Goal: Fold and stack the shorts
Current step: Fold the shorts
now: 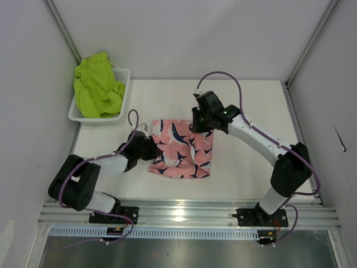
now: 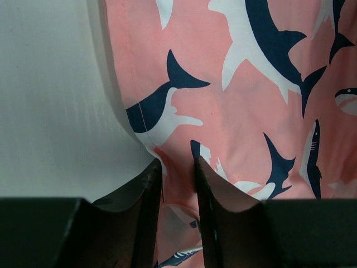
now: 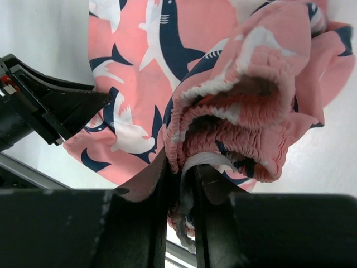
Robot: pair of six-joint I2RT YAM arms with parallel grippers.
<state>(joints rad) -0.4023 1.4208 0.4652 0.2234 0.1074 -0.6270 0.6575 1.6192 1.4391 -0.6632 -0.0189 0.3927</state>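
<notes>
The lime green shorts [image 1: 97,84] are heaped in the white mesh basket [image 1: 125,92]. The pink shark-print shorts [image 1: 181,153] lie on the table [image 1: 256,100], nearer the arm bases than the basket and to its right. The left gripper [image 2: 177,162] sits at the pink pair's edge that faces the basket's side. Its jaws are drawn narrow, with a fold of the hem filling the gap between them. The right gripper [image 3: 179,162] is toward the back right corner. Its jaws are nearly closed on the bunched elastic waistband, lifted off the table. The pale strip pinched with it may be a drawstring.
</notes>
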